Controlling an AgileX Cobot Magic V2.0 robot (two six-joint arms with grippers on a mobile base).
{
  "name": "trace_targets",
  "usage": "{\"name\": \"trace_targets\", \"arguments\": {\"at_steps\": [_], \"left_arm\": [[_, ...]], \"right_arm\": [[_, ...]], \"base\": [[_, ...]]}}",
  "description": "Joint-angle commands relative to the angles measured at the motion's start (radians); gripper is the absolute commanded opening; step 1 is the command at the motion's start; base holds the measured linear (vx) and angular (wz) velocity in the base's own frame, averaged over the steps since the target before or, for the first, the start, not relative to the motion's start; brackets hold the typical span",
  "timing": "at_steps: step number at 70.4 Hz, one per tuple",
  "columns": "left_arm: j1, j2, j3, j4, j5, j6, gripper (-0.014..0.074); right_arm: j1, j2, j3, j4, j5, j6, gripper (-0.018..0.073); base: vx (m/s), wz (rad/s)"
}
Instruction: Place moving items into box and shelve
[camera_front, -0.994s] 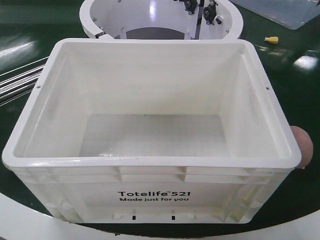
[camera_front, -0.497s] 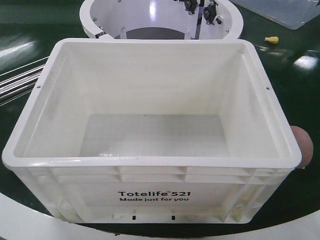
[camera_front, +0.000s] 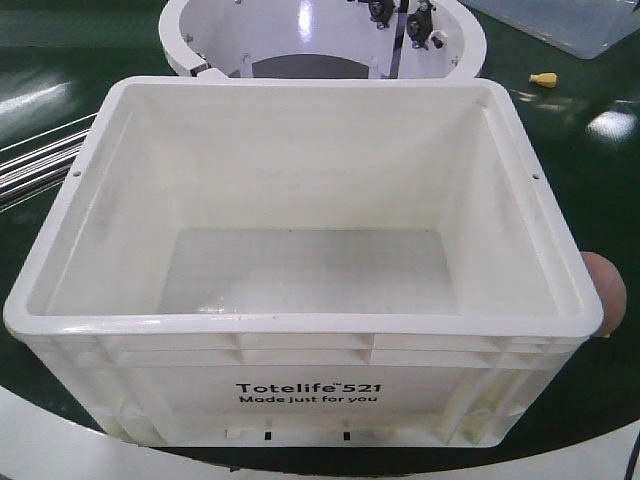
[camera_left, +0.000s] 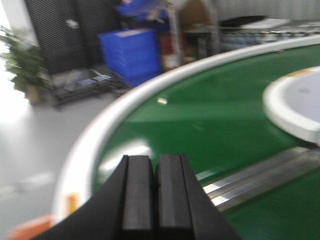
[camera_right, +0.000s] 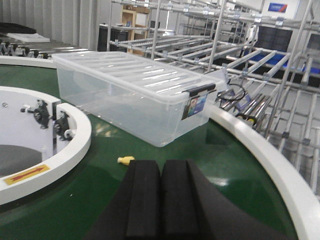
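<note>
Metal racks, blue crates

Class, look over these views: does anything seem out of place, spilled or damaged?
Nothing spilled or broken. A small yellow piece lies loose on the green belt, outside the empty white tote; a pinkish round object shows beside the tote's right rim.

Front camera close above box; wrists low, outward

Glossy white plastic box, shiny green belt, clear plastic bin.
</note>
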Motion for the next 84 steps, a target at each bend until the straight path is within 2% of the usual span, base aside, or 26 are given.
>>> {"name": "trace_targets", "arguments": {"at_steps": [1,8,16,21,26,32,42,52,66,75,84], "left_arm": [[0.000,-0.004,-0.029,0.047,0.122,-0.072,-0.0008],[0.000,-0.020,-0.041,0.047,0.260,-0.072,-0.0008],[0.000,-0.019,-0.073,0.032,0.299,-0.072,-0.0006],[0.000,-0.019,-0.092,-0.029,0.295,-0.072,-0.0005],[0.000,-0.019,-0.109,-0.126,0.296,-0.072,-0.0002],[0.000,-0.018,-0.115,-0.202,0.304,-0.071,0.0005],[0.000,-0.018,-0.115,-0.209,0.316,-0.067,0.0035],[0.000,-0.018,-0.115,-0.209,0.312,-0.061,0.0131],[0.000,-0.018,-0.121,-0.209,0.295,-0.061,0.0337],[0.000,-0.018,-0.121,-0.212,0.296,-0.061,0.0379],[0.000,-0.019,-0.122,-0.218,0.302,-0.061,0.0379]], "right_arm": [[0.001,-0.028,-0.037,-0.008,-0.038,0.008,-0.0001],[0.001,-0.074,-0.038,-0.008,0.023,0.015,-0.0001],[0.001,-0.122,-0.038,-0.008,0.142,0.015,-0.0001],[0.001,-0.148,-0.038,-0.008,0.227,0.015,-0.0001],[0.001,-0.168,-0.038,0.010,0.302,0.015,-0.0001],[0.001,-0.185,-0.038,0.041,0.339,0.015,-0.0001],[0.001,-0.190,-0.038,0.040,0.348,-0.008,0.0010],[0.001,-0.190,-0.040,0.044,0.352,0.002,0.0088],[0.001,-0.190,-0.041,0.081,0.309,0.006,0.0341],[0.001,-0.178,-0.040,0.122,0.288,-0.004,0.0453],[-0.002,-0.136,-0.055,0.124,0.346,-0.015,0.0458]], "base": [[0.00,0.00],[0.00,0.00],[0.00,0.00],[0.00,0.00],[0.00,0.00],[0.00,0.00],[0.00,0.00],[0.00,0.00],[0.00,0.00],[0.00,0.00],[0.00,0.00]]}}
